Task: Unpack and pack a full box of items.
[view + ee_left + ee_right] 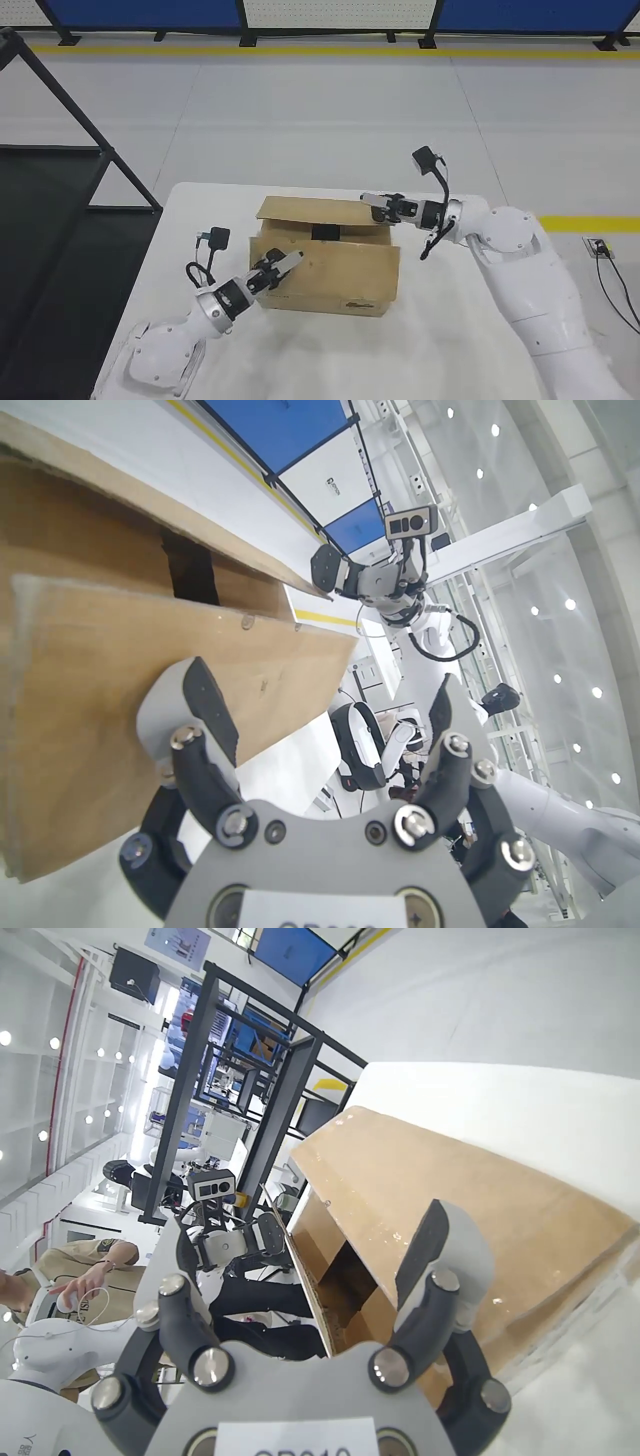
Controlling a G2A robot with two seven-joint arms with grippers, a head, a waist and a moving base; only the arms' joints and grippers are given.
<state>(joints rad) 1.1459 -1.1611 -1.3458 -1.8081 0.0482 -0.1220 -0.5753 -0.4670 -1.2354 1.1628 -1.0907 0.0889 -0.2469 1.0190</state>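
A brown cardboard box (pixel 335 275) stands mid-table, its two long flaps almost shut, with a dark gap (pixel 325 232) between them. My left gripper (pixel 288 260) is open at the box's near-left corner. In the left wrist view the left gripper (pixel 325 710) has one pad (pixel 210 705) against the near flap (pixel 150 680). My right gripper (pixel 373 204) is open at the right end of the far flap (pixel 310 210). In the right wrist view the right gripper (pixel 305 1248) has one finger (pixel 430 1238) over that flap (pixel 450 1178). What the box holds is hidden.
The white table (pixel 450 330) has free room in front of and to the right of the box. A black metal frame (pixel 60 110) stands off the table's left side. Grey floor with a yellow line (pixel 300 50) lies beyond.
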